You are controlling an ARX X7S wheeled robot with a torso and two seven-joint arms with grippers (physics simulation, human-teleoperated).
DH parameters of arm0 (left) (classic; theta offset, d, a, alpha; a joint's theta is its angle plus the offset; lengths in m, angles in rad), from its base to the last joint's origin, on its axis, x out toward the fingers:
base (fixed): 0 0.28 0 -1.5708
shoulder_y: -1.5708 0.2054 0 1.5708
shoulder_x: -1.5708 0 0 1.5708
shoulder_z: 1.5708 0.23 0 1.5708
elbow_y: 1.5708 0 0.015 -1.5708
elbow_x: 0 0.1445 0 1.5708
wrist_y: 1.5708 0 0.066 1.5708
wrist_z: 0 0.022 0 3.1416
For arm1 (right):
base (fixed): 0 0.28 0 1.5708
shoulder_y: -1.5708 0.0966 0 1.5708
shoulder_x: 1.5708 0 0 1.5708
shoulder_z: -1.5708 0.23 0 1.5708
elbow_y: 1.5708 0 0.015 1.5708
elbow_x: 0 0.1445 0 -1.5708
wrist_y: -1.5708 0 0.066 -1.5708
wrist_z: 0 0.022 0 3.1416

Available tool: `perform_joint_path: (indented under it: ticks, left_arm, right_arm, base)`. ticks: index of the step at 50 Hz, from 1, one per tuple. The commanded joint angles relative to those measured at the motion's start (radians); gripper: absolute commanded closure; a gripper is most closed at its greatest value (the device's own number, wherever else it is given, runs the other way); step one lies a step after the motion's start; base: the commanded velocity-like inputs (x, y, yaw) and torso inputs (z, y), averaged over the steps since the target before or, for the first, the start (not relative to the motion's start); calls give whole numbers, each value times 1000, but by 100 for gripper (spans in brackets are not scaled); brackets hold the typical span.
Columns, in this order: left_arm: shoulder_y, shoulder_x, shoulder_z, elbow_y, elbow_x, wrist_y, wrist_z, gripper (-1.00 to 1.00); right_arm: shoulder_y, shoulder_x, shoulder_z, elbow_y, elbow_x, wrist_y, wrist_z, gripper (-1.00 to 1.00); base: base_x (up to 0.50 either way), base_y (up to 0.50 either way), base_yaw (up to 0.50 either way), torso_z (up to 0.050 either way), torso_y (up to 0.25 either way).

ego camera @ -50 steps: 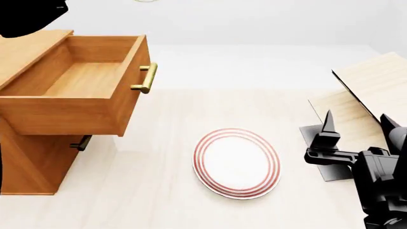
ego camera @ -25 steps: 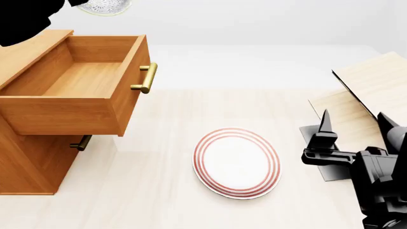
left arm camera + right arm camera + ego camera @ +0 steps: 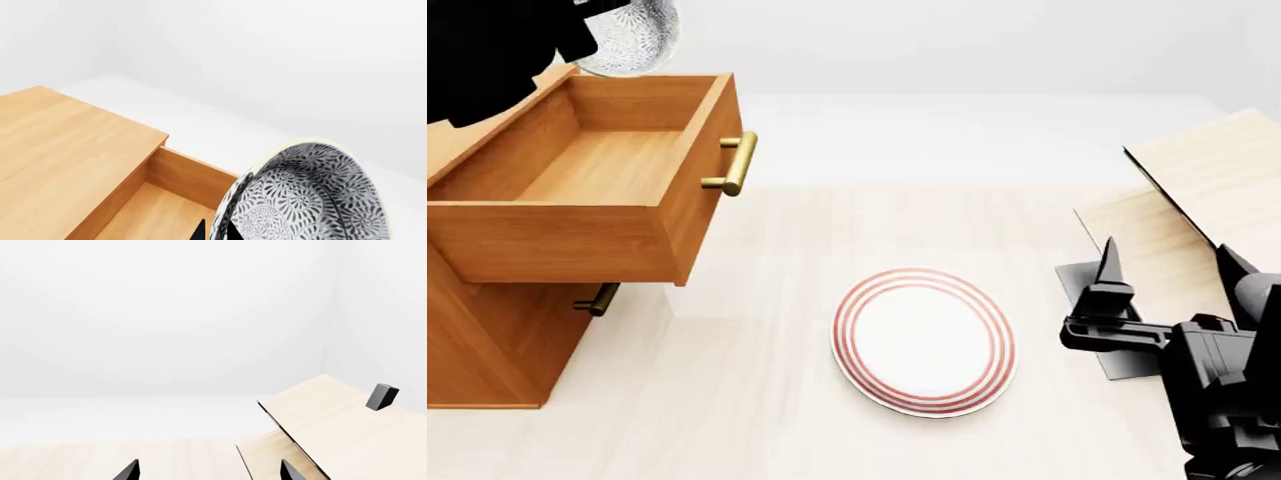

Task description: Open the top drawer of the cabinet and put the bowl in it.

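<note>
1. Orange-brown wood forms the cabinet (image 3: 481, 340), which is seen at the left of the head view.
2. Its top drawer (image 3: 587, 180) is pulled fully out, and the lighter wood interior is exposed.
3. The bowl (image 3: 627, 35) is held by the left gripper (image 3: 215, 231) above the far end of the drawer; the fingers are clamped on the bowl's rim.
4. The bowl is tilted, and its patterned inside is shown in the left wrist view.
5. The right gripper (image 3: 1168, 262) is held near the shelf rack (image 3: 1214, 180), with its fingers spread apart and nothing between them.
6. A red-ringed plate (image 3: 925, 340) is seen lying on the table between cabinet and rack.
</note>
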Motion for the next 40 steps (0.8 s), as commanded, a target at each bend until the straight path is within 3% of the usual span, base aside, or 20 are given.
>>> perform_joint_path:
  ticks: [1,21,40]
  left_arm:
    - [-49,30,27,-160,73,54,57,100]
    - [-137,114,55,-526,142,123,137,100]
    - [-151,113,41,-571,132,110,133,100]
  right_arm:
    - [-7,-2,-9,12,-10,-15,-3,-100]
    - [14,1,-29,28,-5,-8,6,-100]
    - [15,2,-44,37,-11,-16,10,-100]
  base:
    - [0,0,0,0,0]
    - [0,0,0,0,1]
    - [0,0,0,0,1]
